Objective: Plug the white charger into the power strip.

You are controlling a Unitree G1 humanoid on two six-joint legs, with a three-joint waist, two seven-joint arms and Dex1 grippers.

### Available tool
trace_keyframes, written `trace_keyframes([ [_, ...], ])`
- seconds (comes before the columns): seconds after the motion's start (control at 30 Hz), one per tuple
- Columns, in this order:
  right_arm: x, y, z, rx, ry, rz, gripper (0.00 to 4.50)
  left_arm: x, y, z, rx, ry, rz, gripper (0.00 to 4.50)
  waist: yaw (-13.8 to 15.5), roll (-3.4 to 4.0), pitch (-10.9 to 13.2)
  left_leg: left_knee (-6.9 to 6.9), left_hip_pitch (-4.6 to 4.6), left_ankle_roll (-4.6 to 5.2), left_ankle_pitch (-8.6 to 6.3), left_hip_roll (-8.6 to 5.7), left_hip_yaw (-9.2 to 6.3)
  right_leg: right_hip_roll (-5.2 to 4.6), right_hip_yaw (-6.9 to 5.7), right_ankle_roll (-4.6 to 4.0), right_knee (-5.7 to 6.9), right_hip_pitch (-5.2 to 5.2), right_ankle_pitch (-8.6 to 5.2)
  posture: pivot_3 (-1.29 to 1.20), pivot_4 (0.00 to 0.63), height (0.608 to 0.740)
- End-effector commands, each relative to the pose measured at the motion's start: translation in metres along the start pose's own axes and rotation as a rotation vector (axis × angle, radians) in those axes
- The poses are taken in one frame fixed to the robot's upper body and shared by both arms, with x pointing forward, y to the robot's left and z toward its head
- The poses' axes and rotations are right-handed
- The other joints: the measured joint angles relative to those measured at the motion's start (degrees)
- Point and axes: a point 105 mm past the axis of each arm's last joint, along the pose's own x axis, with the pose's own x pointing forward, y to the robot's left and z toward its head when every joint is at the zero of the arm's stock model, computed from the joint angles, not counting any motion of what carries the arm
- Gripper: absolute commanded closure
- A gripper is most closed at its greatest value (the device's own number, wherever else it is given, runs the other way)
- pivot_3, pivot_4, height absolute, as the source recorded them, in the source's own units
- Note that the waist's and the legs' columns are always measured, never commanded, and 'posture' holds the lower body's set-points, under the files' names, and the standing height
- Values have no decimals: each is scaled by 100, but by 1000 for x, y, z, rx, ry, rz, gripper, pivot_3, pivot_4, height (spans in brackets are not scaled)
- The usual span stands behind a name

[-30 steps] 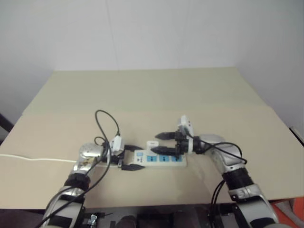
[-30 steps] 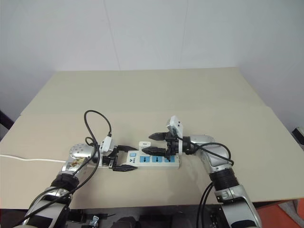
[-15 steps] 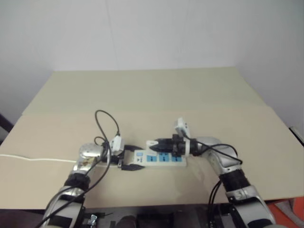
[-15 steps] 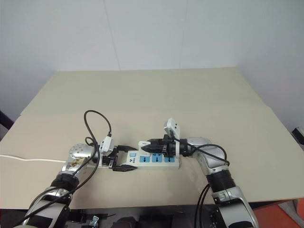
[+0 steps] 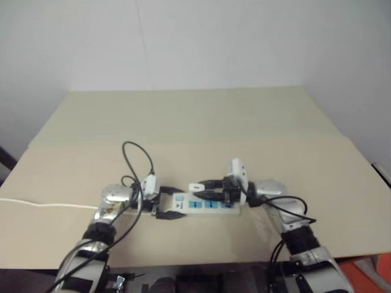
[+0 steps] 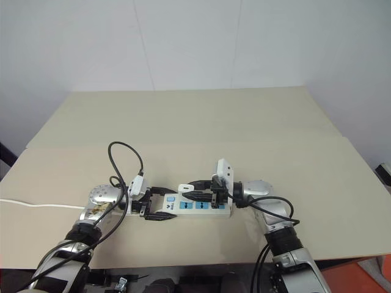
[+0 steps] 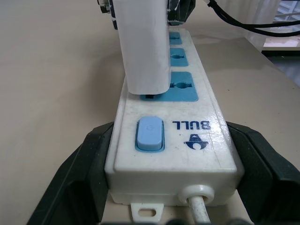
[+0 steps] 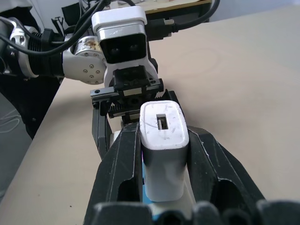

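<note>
The power strip (image 6: 201, 206) lies flat on the tan table, its blue sockets (image 7: 180, 89) in a row. My left gripper (image 6: 166, 203) is shut on the strip's switch end, one finger (image 7: 77, 180) on each long side. The white charger (image 7: 143, 47) stands upright over the socket nearest the blue switch (image 7: 150, 133), with a thin dark gap showing under its base. My right gripper (image 8: 164, 133) reaches in from the opposite end and is shut on the charger (image 8: 164, 140), which sits squarely between its fingers (image 8: 119, 173).
The strip's thin white cord (image 6: 30, 203) runs off the table's left edge. A black cable loop (image 6: 122, 160) rises from my left wrist. The tan table (image 6: 201, 122) stretches back to a white wall. Its front edge runs close below my arms.
My right gripper, open around the charger one second ago, has shut on it, and its wrist has rolled. The left gripper and the strip have not moved.
</note>
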Motion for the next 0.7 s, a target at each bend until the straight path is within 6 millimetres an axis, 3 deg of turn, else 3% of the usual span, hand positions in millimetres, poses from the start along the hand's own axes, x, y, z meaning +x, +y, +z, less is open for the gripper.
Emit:
trace_keyframes([
  [0.03,6,8,-3,-35,20,56,3379,0,-5,-11,-38,35,-8,1228,-1,0,0,0,0,0,0,0,0,0,0,0,0,0,0,0,150,740],
  [0.7,10,11,-38,-40,168,54,3379,-1,-5,-11,-36,38,-6,1228,-17,1,-2,0,13,0,0,2,0,2,1,-1,3,9,0,0,150,740],
])
